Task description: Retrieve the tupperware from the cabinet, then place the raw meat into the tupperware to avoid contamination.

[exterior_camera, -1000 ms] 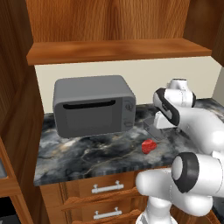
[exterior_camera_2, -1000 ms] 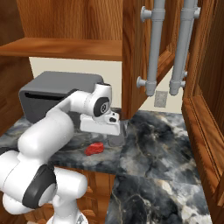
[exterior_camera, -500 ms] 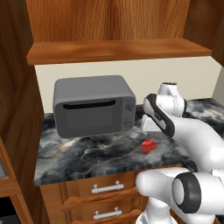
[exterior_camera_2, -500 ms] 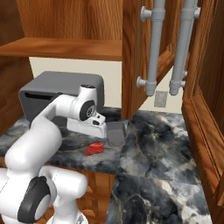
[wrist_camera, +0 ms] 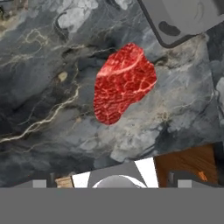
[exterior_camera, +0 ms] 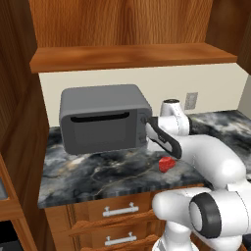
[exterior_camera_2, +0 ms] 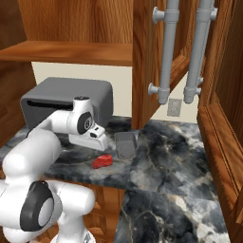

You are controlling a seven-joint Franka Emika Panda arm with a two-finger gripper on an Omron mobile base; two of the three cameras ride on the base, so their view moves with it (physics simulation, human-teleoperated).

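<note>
At the counter's front edge, just above the drawers [exterior_camera: 120, 211], you have one piece of raw meat [wrist_camera: 124, 82] lying flat on the dark marble counter [exterior_camera_2: 180, 156], dead centre under the hand. The gripper [exterior_camera_2: 95, 138] hangs over it with jaws spread wide, holding nothing. Judge the meat soft, slick and light: pinch it across its narrow waist, from ten o'clock to four o'clock, and close gently so it does not squirt out. At one o'clock, just beyond it, sits the single tupperware [exterior_camera_2: 126, 144], upright and empty. Farther back stand one microwave [exterior_camera: 103, 117] and the cabinet [exterior_camera_2: 147, 57] with two bar handles [exterior_camera_2: 167, 50].
</note>
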